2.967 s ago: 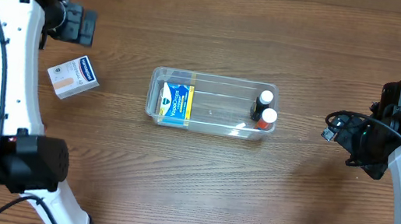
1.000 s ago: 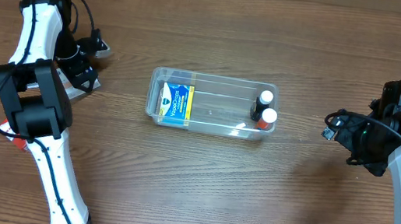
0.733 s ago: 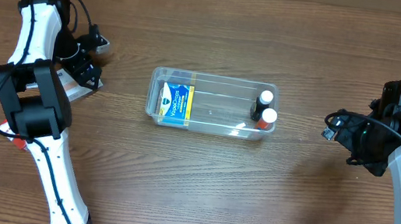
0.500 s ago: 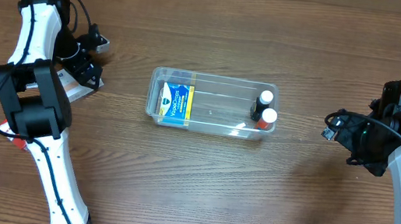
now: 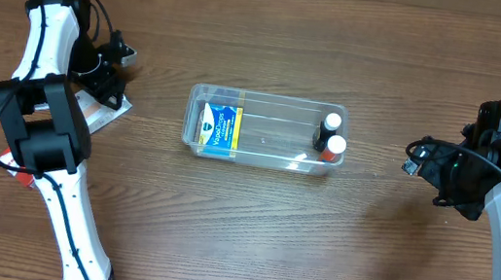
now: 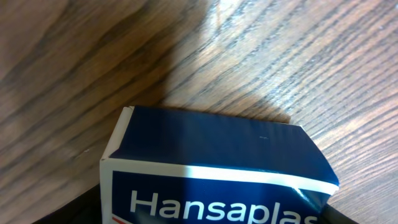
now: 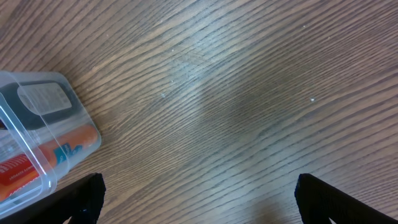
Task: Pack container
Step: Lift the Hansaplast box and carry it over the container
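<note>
Container first: the clear plastic rectangular container (image 5: 267, 103) sits mid-table, well apart from both arms.

Starting at the left hand (image 5: 106, 85): it's parked right over the blue-and-white cardboard Hansaplast box (image 6: 217, 162), which lies on the brown wooden table (image 5: 248, 228). The wrist cam is filled with the box top and no fingers show, but the hand is already pinching it.

From there the container lies off to that hand's right, toward the table centre, with its long axis running side to side between the two arms. A blue-and-yellow lozenge box (image 5: 219, 126) takes the near end and two small bottles with white caps (image 5: 331, 137) take the far end. The middle looks free, so I'd guess that's the spot.

The right hand (image 7: 199, 199) is spread wide with nothing in it, hanging off the bottle end. The left hand already has hold of the box, so I'd call this move its job.
</note>
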